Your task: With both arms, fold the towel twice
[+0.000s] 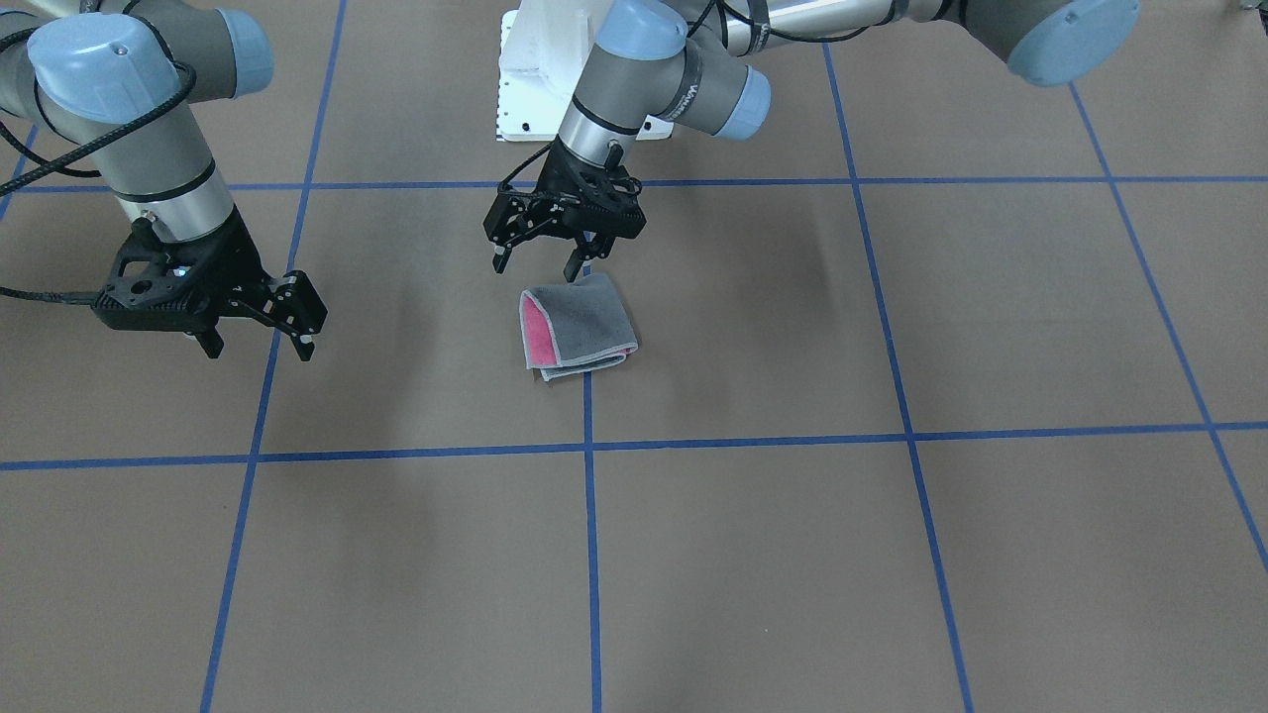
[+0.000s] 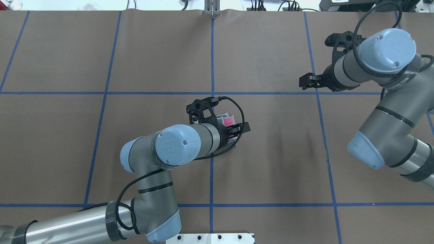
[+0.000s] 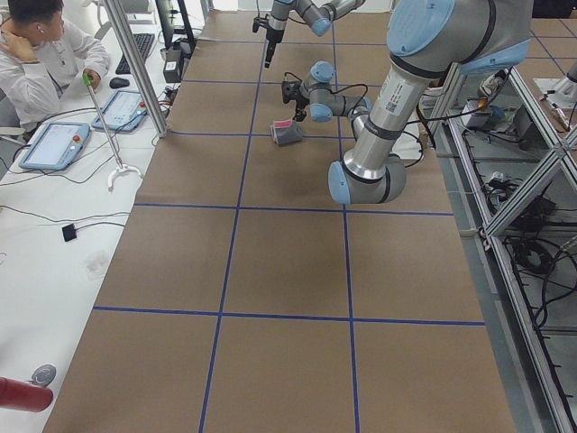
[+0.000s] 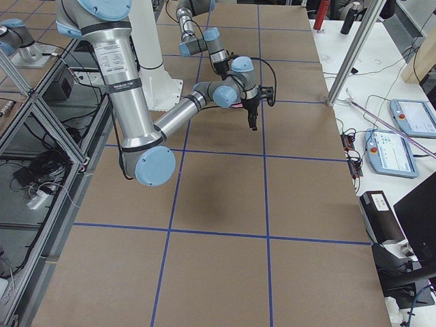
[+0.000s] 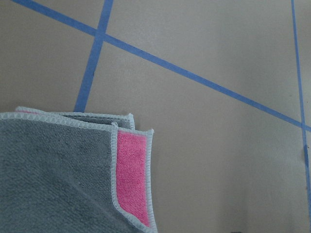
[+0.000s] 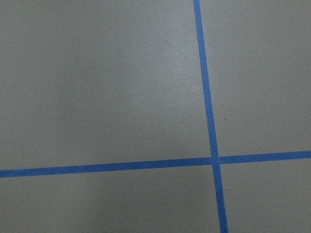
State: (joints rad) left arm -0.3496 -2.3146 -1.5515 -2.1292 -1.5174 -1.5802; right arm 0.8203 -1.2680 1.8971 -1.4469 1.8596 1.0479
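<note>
1. Left end effector (image 1: 537,259): fingers apart, nothing btwn them. It hangs just by the towel's upper edge, centre of the front-facing view.
2. Towel (image 1: 582,322): folded packet lying flat on the tabletop (image 1: 792,555), grey face up w/ a pink strip along its left side. Left wrist view shows stacked layers w/ light stitched edging. It sits across a blue tape line (image 1: 592,555).
3. Right end effector (image 1: 260,342): fingers apart, empty, mid-left of the front-facing view, well apart from the towel.
4. Left arm (image 1: 634,69) enters from upper right of that view, right arm (image 1: 149,129) from upper left.
</note>
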